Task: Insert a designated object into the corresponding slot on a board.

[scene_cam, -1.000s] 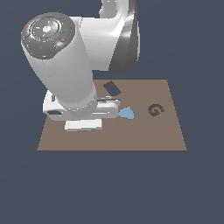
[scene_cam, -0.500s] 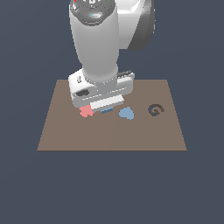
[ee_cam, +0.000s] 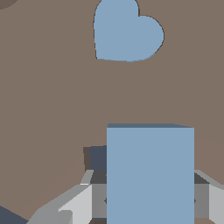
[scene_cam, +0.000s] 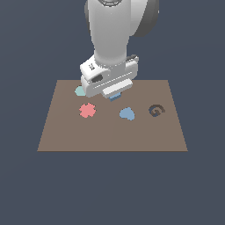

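The exterior view stands off from the large flat brown square board, looking down on it at a slant from in front, far enough back to take in all 4 edges and the dark ground around it, with the white arm rising out of the top of the frame. The wrist view rides on the arm and looks almost straight down, very near the surface, so brown fills most of it. The 2 views share the blue heart-shaped piece and the flat light-blue rectangular block, which looms large before the wrist camera.
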You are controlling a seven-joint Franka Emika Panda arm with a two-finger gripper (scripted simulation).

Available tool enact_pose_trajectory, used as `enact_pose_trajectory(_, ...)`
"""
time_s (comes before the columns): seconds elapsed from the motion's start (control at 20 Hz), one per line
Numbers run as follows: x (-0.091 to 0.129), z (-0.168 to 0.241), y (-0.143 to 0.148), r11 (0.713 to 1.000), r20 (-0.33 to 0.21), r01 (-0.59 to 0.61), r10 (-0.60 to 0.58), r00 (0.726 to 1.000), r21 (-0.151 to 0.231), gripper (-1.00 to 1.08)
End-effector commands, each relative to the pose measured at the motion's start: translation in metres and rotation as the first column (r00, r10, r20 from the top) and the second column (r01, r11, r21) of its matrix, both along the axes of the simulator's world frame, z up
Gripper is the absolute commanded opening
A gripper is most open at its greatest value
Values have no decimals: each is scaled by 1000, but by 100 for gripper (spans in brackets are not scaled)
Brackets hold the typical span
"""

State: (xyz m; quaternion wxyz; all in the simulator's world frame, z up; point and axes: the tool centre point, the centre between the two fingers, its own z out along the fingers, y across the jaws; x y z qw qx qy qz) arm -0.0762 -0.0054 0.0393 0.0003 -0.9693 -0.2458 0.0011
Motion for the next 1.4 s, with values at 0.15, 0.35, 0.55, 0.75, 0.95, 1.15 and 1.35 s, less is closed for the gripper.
enact_pose_trajectory(0.15,-18,1,5,998,1,-56,56,998,0,-100)
enact_pose_trajectory(0.35,-23,1,6,997,1,-73,73,997,0,-100)
enact_pose_trajectory(0.55,-23,0,6,997,0,-72,72,997,0,-100)
enact_pose_trajectory(0.75,-24,-7,6,997,1,-74,74,997,0,-100)
enact_pose_trajectory(0.95,-24,-9,6,997,1,-75,75,997,0,100)
enact_pose_trajectory(1.15,-24,-9,6,997,1,-75,75,997,0,100)
enact_pose_trajectory(1.35,-24,-9,6,997,1,-75,75,997,0,100)
